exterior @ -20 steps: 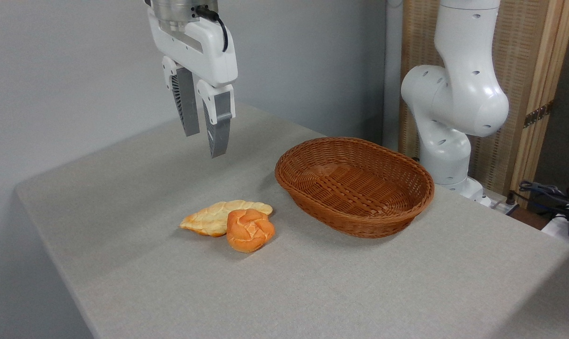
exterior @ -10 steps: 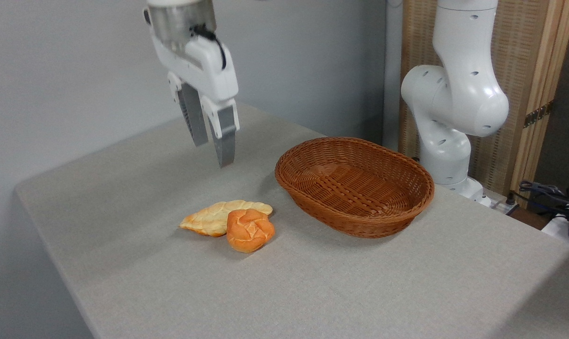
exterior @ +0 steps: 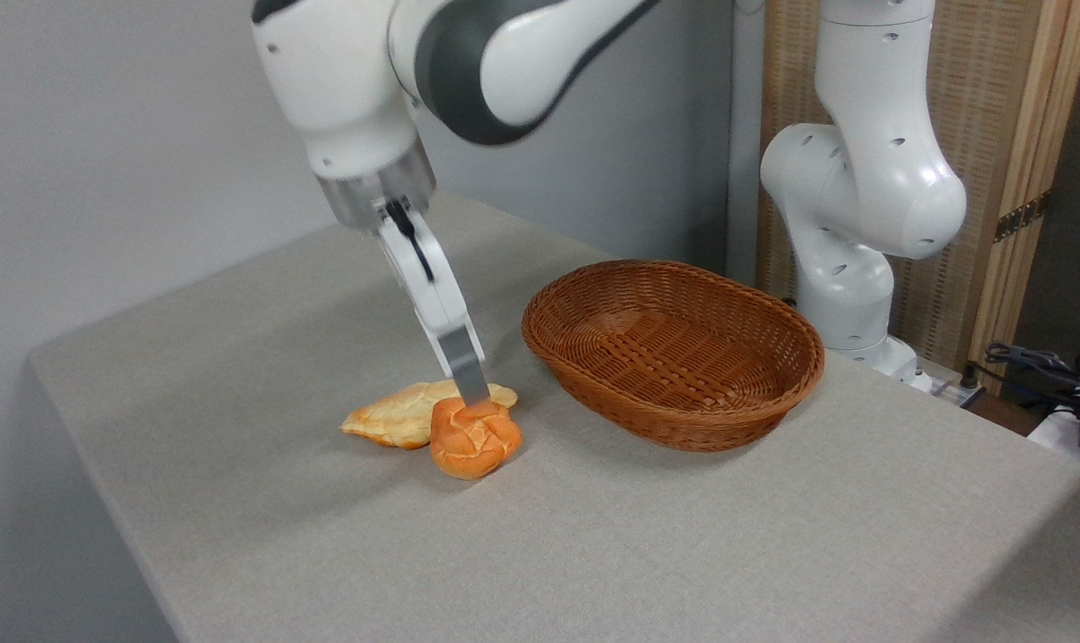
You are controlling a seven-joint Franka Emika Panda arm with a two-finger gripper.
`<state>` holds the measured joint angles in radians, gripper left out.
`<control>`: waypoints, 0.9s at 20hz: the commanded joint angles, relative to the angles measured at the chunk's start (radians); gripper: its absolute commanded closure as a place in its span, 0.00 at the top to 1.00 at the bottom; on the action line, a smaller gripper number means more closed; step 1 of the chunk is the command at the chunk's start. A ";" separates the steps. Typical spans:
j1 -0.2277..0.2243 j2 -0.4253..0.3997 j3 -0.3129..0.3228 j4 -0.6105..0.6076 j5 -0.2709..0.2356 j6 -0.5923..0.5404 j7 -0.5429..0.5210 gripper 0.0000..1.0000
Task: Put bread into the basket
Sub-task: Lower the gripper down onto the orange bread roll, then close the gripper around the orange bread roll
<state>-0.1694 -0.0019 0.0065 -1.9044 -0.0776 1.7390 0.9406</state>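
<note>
The gripper [exterior: 475, 395] was tilted down from eleven o'clock, edge-on to me, its one visible finger tip right at the top rear of the knotted orange-brown bun [exterior: 474, 437], and I couldn't tell whether the jaws stood apart or together. The bun sat on the grey table [exterior: 593, 554], touching the flat pale leaf-shaped bread [exterior: 397, 416] lying at its ten o'clock. The oval wicker basket [exterior: 673, 353] stood near, at the bun's two o'clock, with nothing in it, in front of the arm's white base [exterior: 848, 277].
</note>
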 commanded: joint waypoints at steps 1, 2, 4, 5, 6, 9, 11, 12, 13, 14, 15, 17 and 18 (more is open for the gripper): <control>0.028 -0.015 0.006 -0.096 0.001 0.121 0.061 1.00; 0.028 -0.007 0.006 -0.104 0.001 0.141 0.063 1.00; 0.028 0.017 0.006 -0.104 0.002 0.152 0.063 1.00; 0.028 0.028 0.006 -0.104 0.002 0.154 0.063 1.00; 0.028 0.039 0.006 -0.104 0.002 0.155 0.067 1.00; 0.028 0.066 0.006 -0.104 0.002 0.172 0.075 1.00; 0.028 0.082 0.006 -0.104 0.002 0.180 0.079 1.00; 0.028 0.086 0.006 -0.104 0.002 0.183 0.086 1.00; 0.028 0.091 0.006 -0.104 0.002 0.183 0.089 1.00; 0.028 0.091 0.006 -0.102 0.002 0.185 0.089 1.00; 0.030 0.089 0.007 -0.101 0.002 0.185 0.090 0.86; 0.028 0.089 0.015 -0.099 0.002 0.185 0.090 0.49; 0.028 0.088 0.018 -0.099 0.001 0.185 0.092 0.42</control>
<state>-0.1379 0.0773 0.0086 -2.0052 -0.0776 1.9008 1.0139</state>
